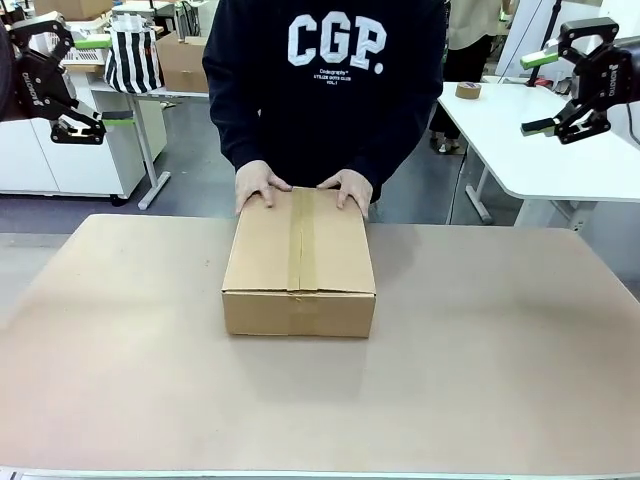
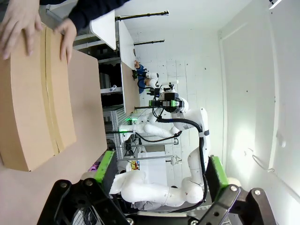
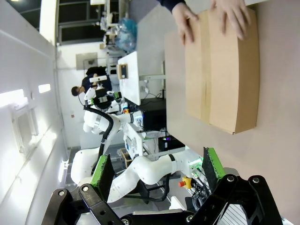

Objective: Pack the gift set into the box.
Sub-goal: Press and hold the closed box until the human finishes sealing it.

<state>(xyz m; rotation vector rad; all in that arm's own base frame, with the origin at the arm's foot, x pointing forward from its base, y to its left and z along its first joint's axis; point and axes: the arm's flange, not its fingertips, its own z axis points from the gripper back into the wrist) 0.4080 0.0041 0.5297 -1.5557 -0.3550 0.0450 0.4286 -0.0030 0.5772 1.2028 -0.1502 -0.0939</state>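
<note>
The box [image 1: 299,262] is a shallow brown cardboard carton lying in the middle of the table, flaps closed, with a tape strip along its centre seam. A person in a dark sweatshirt rests both hands [image 1: 262,184] on its far edge. The box also appears in the left wrist view [image 2: 35,93] and the right wrist view [image 3: 222,70]. My left gripper [image 1: 98,78] hangs open, high at the far left, away from the box. At the far right, equally high, my right gripper [image 1: 540,92] is open too. Neither holds anything. The gift set is out of view.
The tan table top [image 1: 480,360] stretches wide around the box. Behind it stand a white side table [image 1: 520,140] with a tape roll [image 1: 468,90] at the right, and a striped bag [image 1: 133,55] and a smaller carton [image 1: 185,62] at the left.
</note>
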